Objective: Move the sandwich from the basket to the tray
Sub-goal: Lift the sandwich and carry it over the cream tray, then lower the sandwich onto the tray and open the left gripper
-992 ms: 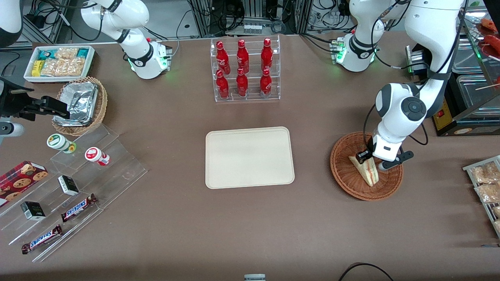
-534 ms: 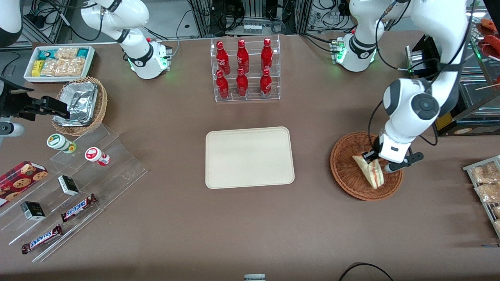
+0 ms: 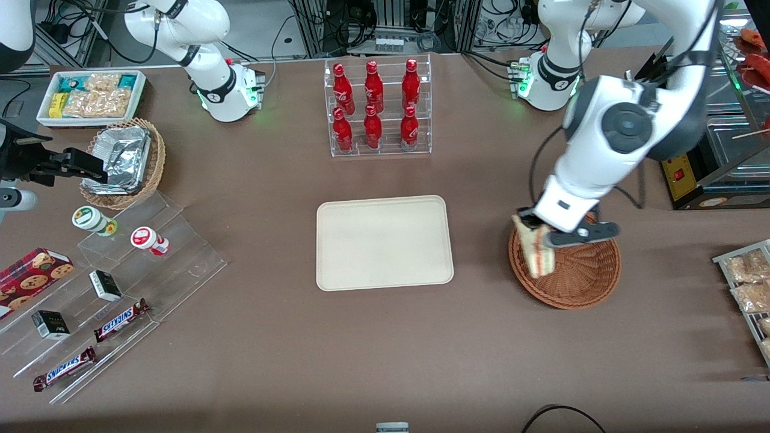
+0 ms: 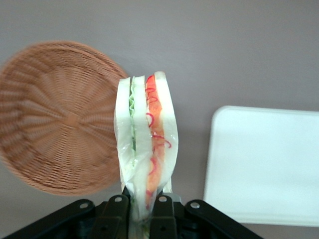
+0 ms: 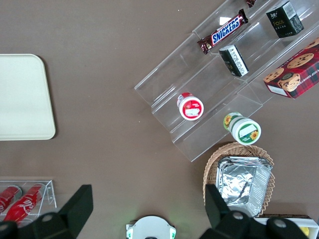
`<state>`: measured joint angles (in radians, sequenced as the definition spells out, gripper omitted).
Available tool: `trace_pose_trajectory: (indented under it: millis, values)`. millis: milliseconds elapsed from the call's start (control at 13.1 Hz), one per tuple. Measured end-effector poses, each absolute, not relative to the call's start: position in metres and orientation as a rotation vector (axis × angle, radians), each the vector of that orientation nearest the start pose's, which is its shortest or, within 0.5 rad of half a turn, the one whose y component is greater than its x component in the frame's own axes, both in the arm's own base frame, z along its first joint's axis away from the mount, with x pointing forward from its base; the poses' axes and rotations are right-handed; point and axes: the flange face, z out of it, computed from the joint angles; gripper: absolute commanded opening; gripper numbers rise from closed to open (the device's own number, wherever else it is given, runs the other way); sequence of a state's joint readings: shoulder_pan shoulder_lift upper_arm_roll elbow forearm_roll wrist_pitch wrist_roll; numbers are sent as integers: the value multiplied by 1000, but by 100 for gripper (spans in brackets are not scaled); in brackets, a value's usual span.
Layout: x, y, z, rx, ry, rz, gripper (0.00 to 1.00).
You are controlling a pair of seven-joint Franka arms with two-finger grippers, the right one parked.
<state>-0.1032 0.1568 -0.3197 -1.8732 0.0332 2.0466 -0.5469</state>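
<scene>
The gripper (image 4: 142, 209) is closed on the narrow end of the sandwich (image 4: 144, 144) and holds it in the air above the rim of the basket (image 3: 574, 276), on the side toward the tray (image 3: 385, 243). The long axis of the sandwich points away from the fingers. The tray lies sideways from the gripper, toward the parked arm's end of the table (image 3: 385, 355), and nothing lies on it. Farther from the front camera stands a rack of red bottles (image 3: 376, 108).
</scene>
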Motion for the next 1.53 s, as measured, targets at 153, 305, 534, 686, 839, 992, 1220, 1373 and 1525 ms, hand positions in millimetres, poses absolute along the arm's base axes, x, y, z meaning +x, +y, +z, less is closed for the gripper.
trace_pose_trajectory:
  millis: [153, 305, 534, 686, 839, 992, 1220, 1373, 1525]
  values:
    - [542, -294, 423, -3184, -139, 10, 0]
    - [530, -351, 413, -3204, -100, 35, 0]
    - [511, -432, 385, -3205, -59, 27, 0]
    - [505, -469, 358, -3215, -48, 14, 0]
    - [496, -497, 333, -3241, -5, 4, 0]
    - [487, -513, 314, -3257, 31, 3, 0]
    - [481, -523, 293, -3242, 50, -36, 0]
    - [475, -530, 276, -3226, 29, -67, 0]
    - [471, -535, 261, -3231, 3, -73, 0]
